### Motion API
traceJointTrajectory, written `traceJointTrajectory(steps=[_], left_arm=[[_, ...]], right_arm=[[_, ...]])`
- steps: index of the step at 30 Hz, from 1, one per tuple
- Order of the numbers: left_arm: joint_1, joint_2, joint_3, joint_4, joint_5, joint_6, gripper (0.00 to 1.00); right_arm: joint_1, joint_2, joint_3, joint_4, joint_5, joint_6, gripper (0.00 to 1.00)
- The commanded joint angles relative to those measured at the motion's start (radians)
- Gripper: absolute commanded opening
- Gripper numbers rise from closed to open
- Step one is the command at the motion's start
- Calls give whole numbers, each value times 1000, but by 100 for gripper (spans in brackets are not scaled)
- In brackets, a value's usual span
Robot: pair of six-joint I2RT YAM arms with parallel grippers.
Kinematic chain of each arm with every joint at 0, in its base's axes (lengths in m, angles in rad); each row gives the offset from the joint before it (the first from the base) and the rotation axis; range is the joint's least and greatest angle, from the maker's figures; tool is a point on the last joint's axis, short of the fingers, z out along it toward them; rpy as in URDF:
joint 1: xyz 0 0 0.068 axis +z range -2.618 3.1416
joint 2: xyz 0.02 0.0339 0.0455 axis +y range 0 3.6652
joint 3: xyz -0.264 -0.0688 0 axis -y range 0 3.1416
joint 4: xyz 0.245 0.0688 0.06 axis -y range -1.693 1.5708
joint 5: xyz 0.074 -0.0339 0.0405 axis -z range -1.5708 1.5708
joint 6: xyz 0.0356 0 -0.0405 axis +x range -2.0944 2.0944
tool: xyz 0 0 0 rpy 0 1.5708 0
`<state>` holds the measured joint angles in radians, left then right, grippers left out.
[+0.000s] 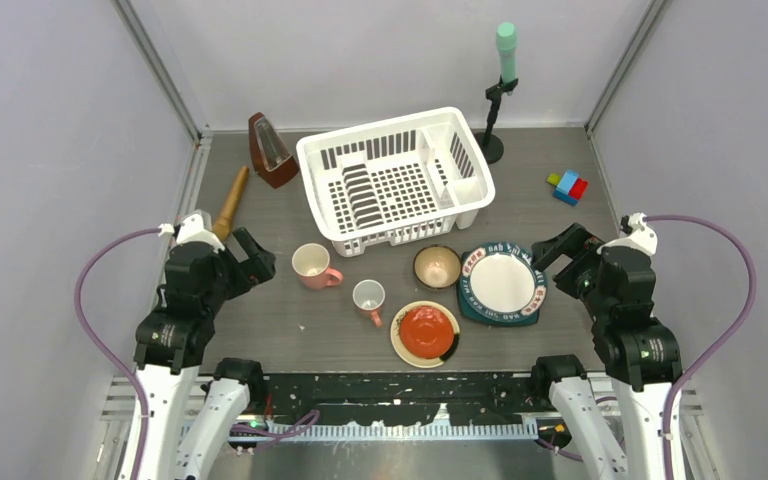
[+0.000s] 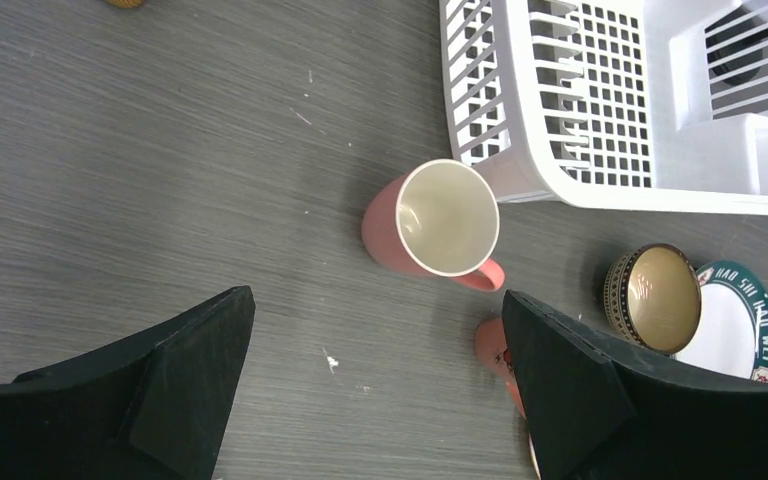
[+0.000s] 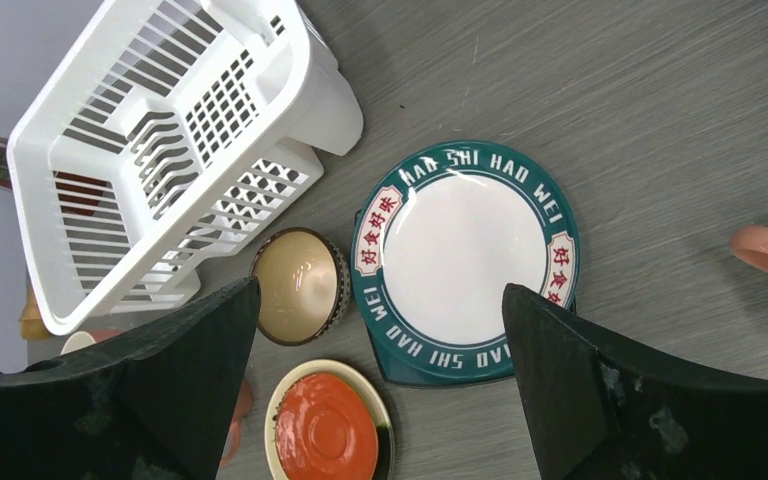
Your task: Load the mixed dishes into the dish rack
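Left pincer (image 2: 376, 300) is hovering above the table (image 2: 160, 150) with its jaws standing fully apart, gripping nothing; larger pink mug (image 2: 430, 220) is standing upright just ahead of its gap, handle pointing back toward its right finger; smaller pink mug (image 1: 369, 297) is sitting beside that right finger, partly hidden behind it in the wrist view; dish rack (image 2: 660, 200) is lying further ahead and to this pincer's right; right pincer (image 3: 380, 290) is likewise hanging wide open, holding nothing; cream plate with red centre (image 3: 328, 425) is lying between its fingers, nearer the left one; brown bowl (image 3: 298, 285) is resting just ahead of its left finger, close beside the teal-rimmed plate (image 3: 465, 262), which is lying flat directly ahead of its gap; dish rack is sitting ahead and leftward, beyond the bowl; all five dishes are lying on the table, outside the rack.
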<state>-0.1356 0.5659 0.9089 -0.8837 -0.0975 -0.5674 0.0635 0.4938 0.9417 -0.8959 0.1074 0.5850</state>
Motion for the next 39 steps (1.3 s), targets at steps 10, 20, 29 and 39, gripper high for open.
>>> traceJointTrajectory(steps=[10, 20, 29, 39], left_arm=[[0, 75, 3, 37, 235, 174, 99], [1, 116, -68, 137, 448, 141, 97], [-1, 112, -245, 324, 445, -62, 88], [-1, 150, -268, 327, 368, -74, 89]], right_arm=[[0, 32, -29, 11, 75, 23, 98], [1, 62, -113, 53, 31, 108, 97], [-1, 214, -237, 146, -91, 198, 84], [0, 383, -278, 168, 33, 327, 77]])
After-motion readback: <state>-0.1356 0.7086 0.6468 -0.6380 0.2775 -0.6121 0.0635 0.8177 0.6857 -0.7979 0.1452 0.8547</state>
